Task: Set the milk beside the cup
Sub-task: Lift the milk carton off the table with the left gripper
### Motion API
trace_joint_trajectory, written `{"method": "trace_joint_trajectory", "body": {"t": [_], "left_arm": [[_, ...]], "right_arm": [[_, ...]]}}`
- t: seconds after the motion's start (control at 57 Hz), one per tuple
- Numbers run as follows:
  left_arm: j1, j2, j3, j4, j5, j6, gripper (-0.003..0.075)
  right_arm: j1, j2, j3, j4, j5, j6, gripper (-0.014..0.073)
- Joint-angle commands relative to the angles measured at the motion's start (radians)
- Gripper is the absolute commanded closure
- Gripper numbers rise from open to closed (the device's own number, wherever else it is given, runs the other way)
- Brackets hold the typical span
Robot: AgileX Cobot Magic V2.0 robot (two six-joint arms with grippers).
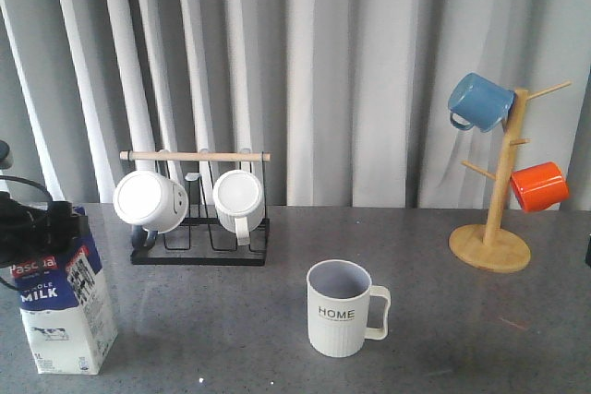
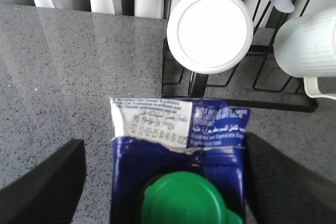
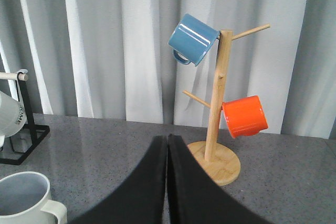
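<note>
The milk (image 1: 63, 306) is a blue-and-white carton standing upright at the table's front left. In the left wrist view its green cap and gable top (image 2: 178, 145) lie between my left gripper's fingers. My left gripper (image 2: 164, 142) is open around the carton top. One finger (image 2: 47, 187) stands clear of the carton with bare table between them. The other finger (image 2: 283, 182) is right at the carton's side. The cup (image 1: 340, 309), a cream ribbed mug lettered "HOME", stands at front centre, well right of the milk; its rim shows in the right wrist view (image 3: 23, 200). My right gripper (image 3: 168, 139) is shut and empty.
A black wire rack (image 1: 199, 251) with two white mugs stands behind the milk, close to the carton in the left wrist view (image 2: 236, 95). A wooden mug tree (image 1: 494, 228) at the back right holds a blue mug (image 1: 478, 101) and an orange mug (image 1: 538, 185). Curtains close off the back.
</note>
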Motion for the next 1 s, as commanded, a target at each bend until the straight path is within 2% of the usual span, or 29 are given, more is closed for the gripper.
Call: {"method": "trace_joint_trajectory", "body": {"t": [0.0, 0.175, 0.298, 0.632, 0.982], "left_arm": [[0.001, -0.027, -0.034, -0.003, -0.045, -0.001, 0.0150], [0.001, -0.012, -0.034, -0.003, -0.035, -0.001, 0.0156], [0.001, -0.010, -0.034, -0.003, -0.035, -0.001, 0.0188], [0.001, -0.010, -0.034, -0.003, -0.036, -0.001, 0.0385], [0.001, -0.010, -0.034, -0.003, -0.062, -0.001, 0.0506]], "right_arm": [[-0.007, -0.008, -0.034, -0.001, -0.068, -0.002, 0.0602], [-0.007, -0.008, -0.034, -0.001, -0.068, -0.002, 0.0602], [-0.007, -0.008, -0.034, -0.001, -0.065, -0.002, 0.0602], [-0.007, -0.008, -0.034, -0.001, -0.064, -0.002, 0.0602], [-0.007, -0.008, -0.034, -0.001, -0.064, -0.002, 0.0602]]}}
